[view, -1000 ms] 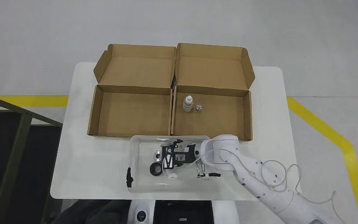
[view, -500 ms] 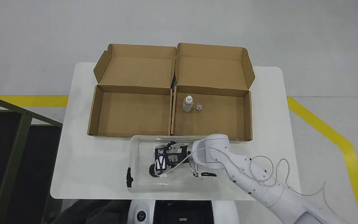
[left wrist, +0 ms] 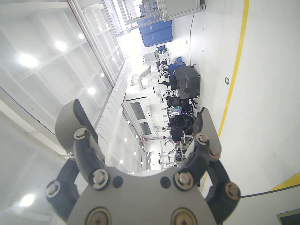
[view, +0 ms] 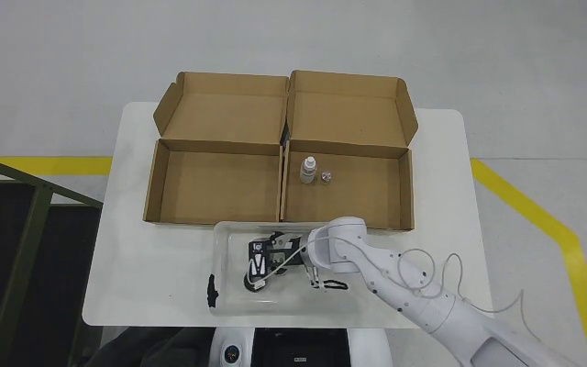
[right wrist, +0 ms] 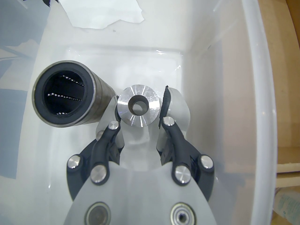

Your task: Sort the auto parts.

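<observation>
Inside the smooth, translucent plastic bin (right wrist: 236, 76), the right gripper (right wrist: 140, 104) has slid farther along. It is now closing on a shiny machined metal collar (right wrist: 151, 99). A grooved, cylindrical steel bearing (right wrist: 70, 94) lies just beside one finger. The left gripper (left wrist: 138, 115) stands spread and empty.

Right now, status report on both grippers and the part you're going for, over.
Left gripper open, empty. Right gripper down in the clear bin, closing on the silver bushing. Linear bearing crowds one finger.
</observation>
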Robot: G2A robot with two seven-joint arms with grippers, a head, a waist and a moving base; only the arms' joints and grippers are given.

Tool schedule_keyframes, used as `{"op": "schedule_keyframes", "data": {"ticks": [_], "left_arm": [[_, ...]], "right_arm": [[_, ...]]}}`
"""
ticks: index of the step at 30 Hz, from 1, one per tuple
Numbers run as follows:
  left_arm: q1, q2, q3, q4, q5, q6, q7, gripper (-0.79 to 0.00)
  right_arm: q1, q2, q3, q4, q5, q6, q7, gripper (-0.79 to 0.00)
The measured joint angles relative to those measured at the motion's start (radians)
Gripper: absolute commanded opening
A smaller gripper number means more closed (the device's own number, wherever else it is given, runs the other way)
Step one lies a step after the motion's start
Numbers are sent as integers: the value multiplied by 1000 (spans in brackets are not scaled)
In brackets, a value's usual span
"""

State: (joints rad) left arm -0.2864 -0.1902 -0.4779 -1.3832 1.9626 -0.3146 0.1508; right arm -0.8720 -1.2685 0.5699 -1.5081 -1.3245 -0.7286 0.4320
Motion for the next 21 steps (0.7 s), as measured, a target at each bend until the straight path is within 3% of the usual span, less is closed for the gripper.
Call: {"op": "schedule_keyframes", "data": {"ticks": [1,2,21], "left_arm": [[0,0,0,0,0,0,0,0],[0,0,0,0,0,0,0,0],[0,0,0,0,0,0,0,0]], "right_arm": [[1,-1,0,2,1,-2,-2,-773],[1,-2,0,3,3,-5,-4,-785],[-53,20,94,-134,27,-44,-54,-785]]}}
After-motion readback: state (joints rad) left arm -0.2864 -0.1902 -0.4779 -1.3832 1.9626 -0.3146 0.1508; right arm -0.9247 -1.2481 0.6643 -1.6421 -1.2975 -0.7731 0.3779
